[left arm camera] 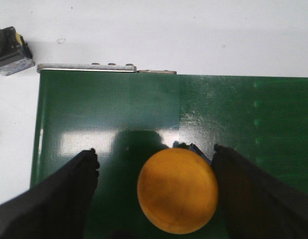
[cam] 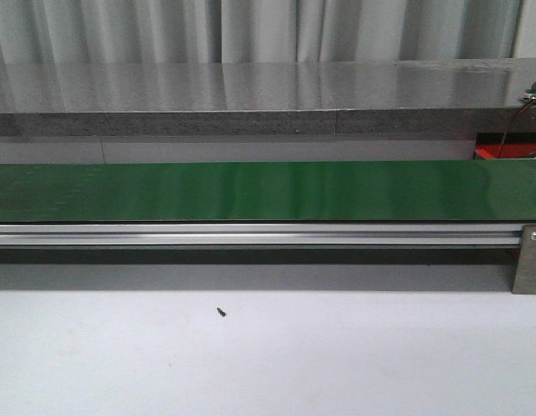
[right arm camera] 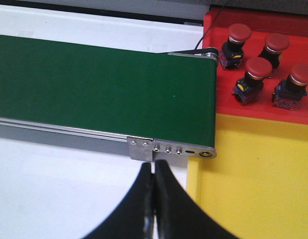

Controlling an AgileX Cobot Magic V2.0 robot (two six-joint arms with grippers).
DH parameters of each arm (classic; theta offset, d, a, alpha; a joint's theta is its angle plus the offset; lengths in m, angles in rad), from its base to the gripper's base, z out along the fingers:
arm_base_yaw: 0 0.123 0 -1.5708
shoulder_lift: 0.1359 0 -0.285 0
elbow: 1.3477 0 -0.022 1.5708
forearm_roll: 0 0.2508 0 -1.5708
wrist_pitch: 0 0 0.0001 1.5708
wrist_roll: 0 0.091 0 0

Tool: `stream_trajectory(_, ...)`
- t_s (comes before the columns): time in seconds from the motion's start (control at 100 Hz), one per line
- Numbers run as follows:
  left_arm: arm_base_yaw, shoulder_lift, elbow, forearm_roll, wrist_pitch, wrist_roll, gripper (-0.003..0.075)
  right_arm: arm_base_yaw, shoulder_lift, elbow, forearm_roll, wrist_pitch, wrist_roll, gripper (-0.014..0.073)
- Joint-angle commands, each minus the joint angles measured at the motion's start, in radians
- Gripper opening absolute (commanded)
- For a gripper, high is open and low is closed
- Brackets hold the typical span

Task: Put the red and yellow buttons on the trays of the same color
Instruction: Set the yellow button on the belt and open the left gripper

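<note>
Spread wide, left end effector [left arm camera: 156, 191] straddles a yellow button [left arm camera: 176, 190]; right end effector [right arm camera: 154, 191] is pressed together.

1. My front view is evenly lit; the green belt [cam: 268, 191] shows soft vertical sheen.
2. From my left wrist, white glare patches sit on the belt near its end edge.
3. My own fingers [left arm camera: 54, 199] look dark and blurred.

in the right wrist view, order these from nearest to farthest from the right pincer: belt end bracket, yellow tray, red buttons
1. Belt end bracket: just ahead of the shut right pincer.
2. Yellow tray: beside the pincer, about as near as the bracket; too close to call.
3. Red buttons: farthest, on the red tray beyond the yellow one.
</note>
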Motion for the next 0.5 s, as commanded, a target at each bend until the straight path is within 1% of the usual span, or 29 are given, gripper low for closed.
stream_trajectory(0.0,-0.013,-0.044,-0.037,-0.037,-0.038,0.011,0.0505,-0.001,-0.003,-0.025,0.016,-0.064,-0.004,-0.0068)
stream_trajectory(0.22,-0.055,-0.046,-0.064,-0.051,-0.038,0.013,0.0505,-0.001,-0.003,-0.025,0.016,-0.064,-0.004,-0.0068)
stream_trajectory(0.36,-0.082,-0.046,-0.088,-0.09,-0.038,0.018,0.0505,-0.001,-0.003,-0.025,0.016,-0.064,-0.004,-0.0068)
stream_trajectory(0.49,-0.091,-0.046,-0.116,-0.104,-0.04,0.019,0.0505,-0.001,-0.003,-0.025,0.016,-0.064,-0.004,-0.0068)
